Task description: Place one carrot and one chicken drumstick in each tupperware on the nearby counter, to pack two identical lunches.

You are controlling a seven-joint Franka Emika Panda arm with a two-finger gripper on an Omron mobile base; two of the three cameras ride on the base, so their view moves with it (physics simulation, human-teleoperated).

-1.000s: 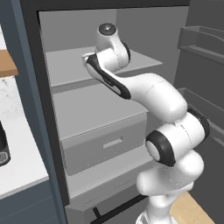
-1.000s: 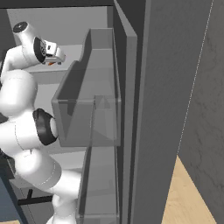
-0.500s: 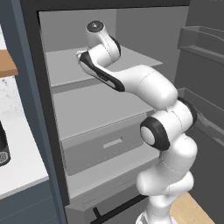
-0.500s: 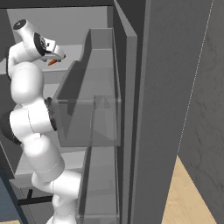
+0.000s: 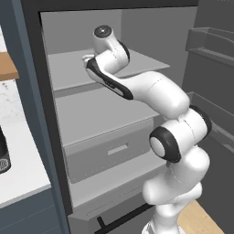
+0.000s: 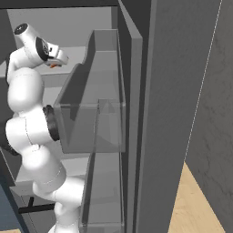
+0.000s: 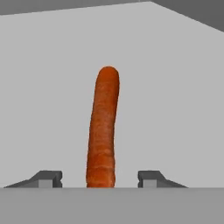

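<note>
Over the fridge shelf [image 5: 68,68], released jaws now straddle the carrot [image 7: 103,127], having reached deeper.

The arm reaches into the open fridge [image 5: 137,27] toward eleven o'clock, over the upper shelf [image 5: 68,68]; the carrot [image 7: 103,131] lies on that shelf, running toward twelve o'clock between the fingertips [image 7: 48,178], one at each side, apart from it; a drawer [image 5: 109,153] sits below; the counter [image 5: 18,160] lies at nine o'clock; door bins [image 6: 98,104] stand at three o'clock.
</note>
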